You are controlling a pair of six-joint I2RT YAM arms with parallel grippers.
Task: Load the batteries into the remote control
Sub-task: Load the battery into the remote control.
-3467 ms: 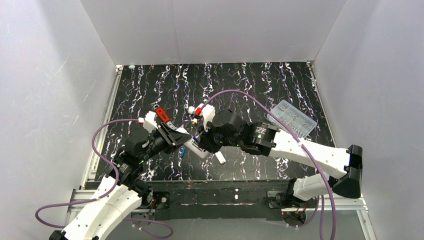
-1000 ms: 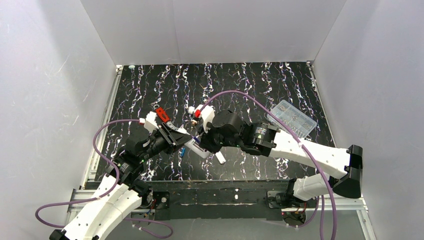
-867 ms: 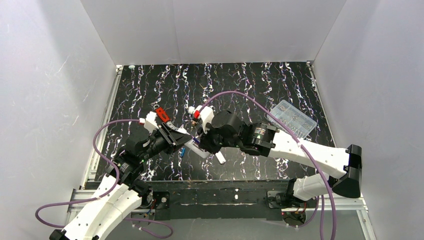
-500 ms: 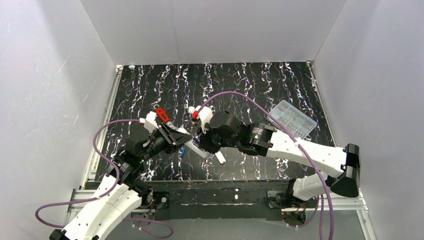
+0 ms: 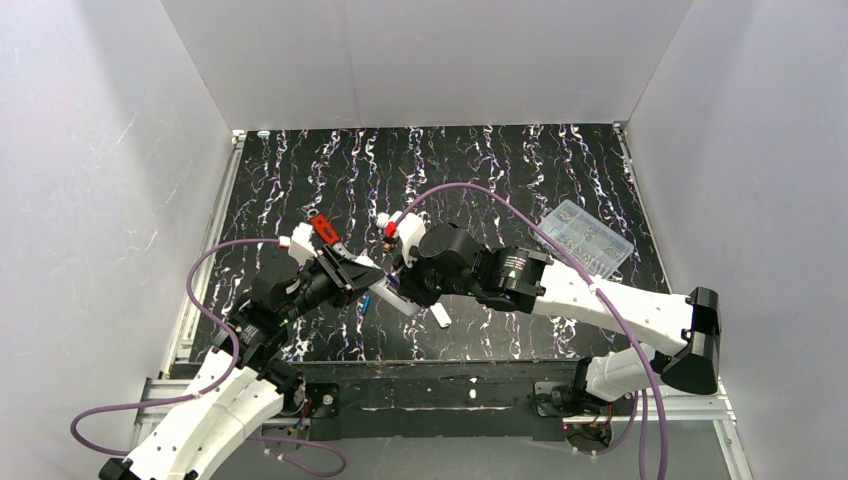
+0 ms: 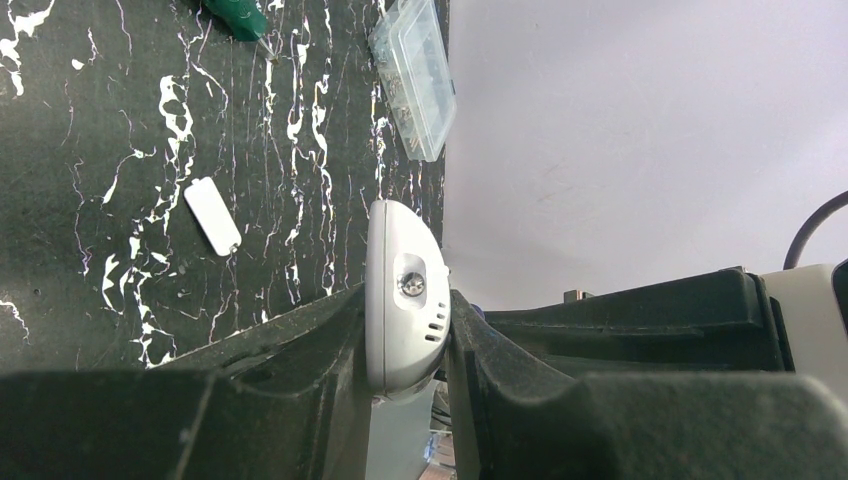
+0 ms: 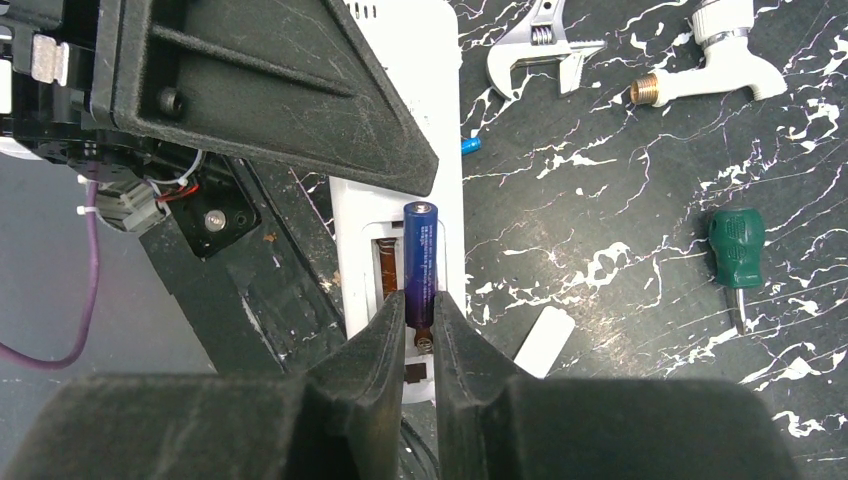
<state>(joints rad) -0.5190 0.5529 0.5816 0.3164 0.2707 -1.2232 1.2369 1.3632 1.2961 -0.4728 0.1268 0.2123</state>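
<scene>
Black, white-veined table top (image 5: 300, 170), white walls round it. Seen at the left gripper (image 6: 405, 300): clamped on the remote control (image 6: 395, 240), apparently clear of the table, recess up. The right gripper (image 7: 420, 310) pinches one battery (image 7: 420, 250) by its near end, laid along the right-hand bay; seated or not, cannot tell. The neighbouring bay (image 7: 386, 268) shows only its spring. A second battery (image 7: 470, 144) lies on the table beyond those fingertips. Batteries likely light, rigid, slick: take mid-barrel. A clear plastic box (image 5: 585, 237), out past the right wrist, holds small bits, unidentifiable.
</scene>
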